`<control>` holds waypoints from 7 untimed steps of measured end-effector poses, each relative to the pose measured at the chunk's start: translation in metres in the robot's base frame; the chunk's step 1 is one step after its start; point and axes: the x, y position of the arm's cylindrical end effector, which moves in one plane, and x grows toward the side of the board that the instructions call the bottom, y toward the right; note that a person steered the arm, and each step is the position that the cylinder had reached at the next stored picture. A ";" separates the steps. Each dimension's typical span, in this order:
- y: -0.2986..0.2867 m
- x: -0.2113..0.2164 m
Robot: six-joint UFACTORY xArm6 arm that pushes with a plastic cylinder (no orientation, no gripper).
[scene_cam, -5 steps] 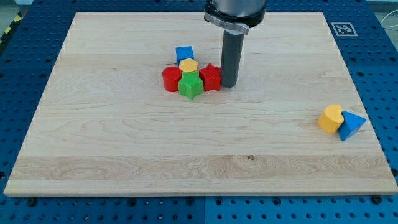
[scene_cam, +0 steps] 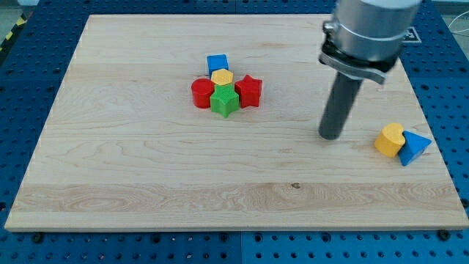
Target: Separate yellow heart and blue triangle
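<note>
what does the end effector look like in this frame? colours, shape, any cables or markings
No fingers: the arm ends in a straight, dark grey, matte cylindrical rod; my tip is its blunt lower end. Above it sits a wider, light grey metallic cylinder with a black collar and a silvery clamp ring where the rod joins. No cables or markings are visible on it; the upper part is cut off by the frame.

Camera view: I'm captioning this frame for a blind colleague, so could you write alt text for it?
My tip rests on a light wooden board, a short gap to the view's left of the touching yellow heart block and blue triangle block near the right edge. Up the board to the left, blue, yellow, red and green blocks sit clustered.
</note>
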 end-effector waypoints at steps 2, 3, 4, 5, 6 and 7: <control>0.056 0.051; 0.093 0.060; 0.131 0.067; 0.137 0.061; 0.123 0.045; 0.101 0.028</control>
